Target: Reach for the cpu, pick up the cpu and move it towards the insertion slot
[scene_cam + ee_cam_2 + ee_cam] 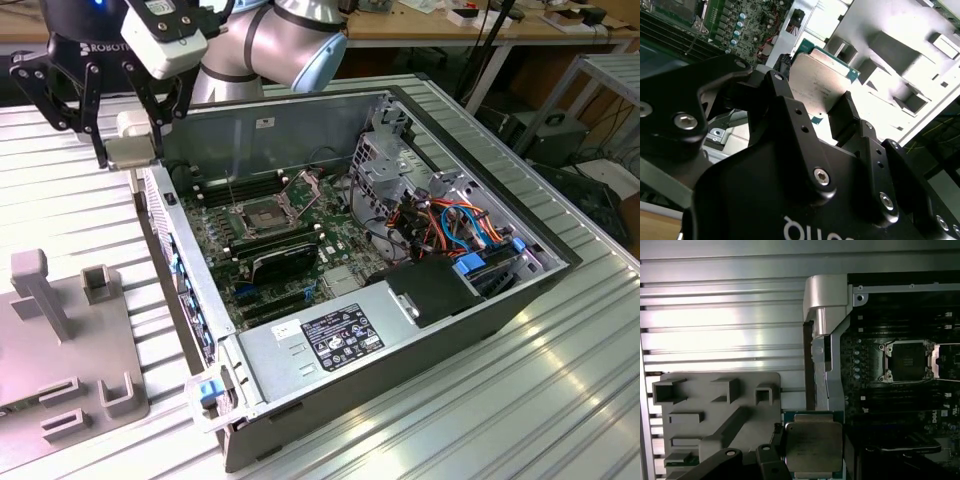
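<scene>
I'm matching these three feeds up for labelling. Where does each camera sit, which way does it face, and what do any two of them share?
Exterior view: off the arm, above, looking down into the open computer case; the arm and gripper show at its upper left.
Second wrist view: on the arm, looking past the gripper holding the cpu.
First wrist view: on the arm, facing down at the cpu and insertion slot.
Both wrist views share the cpu and grey fixture.
</scene>
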